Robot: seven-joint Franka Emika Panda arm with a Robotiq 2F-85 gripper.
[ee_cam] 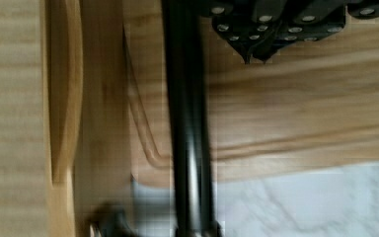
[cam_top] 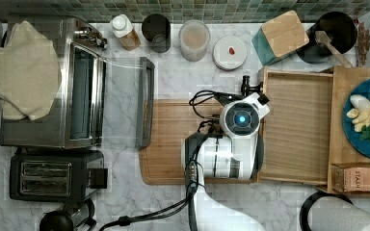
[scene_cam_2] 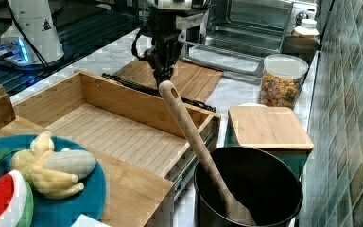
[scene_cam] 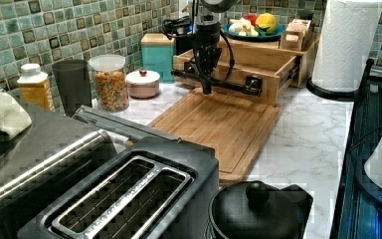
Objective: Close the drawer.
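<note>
The drawer [cam_top: 298, 125] is a shallow light-wood tray that stands pulled out of its wooden cabinet [cam_top: 339, 86], with nothing inside it [scene_cam_2: 118, 132]. A black handle bar [scene_cam: 229, 85] runs along its front panel [ee_cam: 101, 123]. My gripper [scene_cam: 206, 88] points down just in front of that handle [ee_cam: 187, 123], over the cutting board [ee_cam: 301, 108]. It is shut, the fingertips [ee_cam: 250, 49] meeting with nothing between them. A small gap shows between them and the bar. In the right view the gripper [scene_cam_2: 163, 78] hangs beyond the drawer's front wall.
The bamboo cutting board [cam_top: 173, 139] lies in front of the drawer. A toaster oven [cam_top: 82, 86] with its door down and a toaster [cam_top: 48, 175] stand at the top view's left. Jars [cam_top: 194, 39], a teal block [cam_top: 279, 36], a black pot [cam_top: 335, 33] and a paper towel roll [scene_cam: 345, 42] stand around.
</note>
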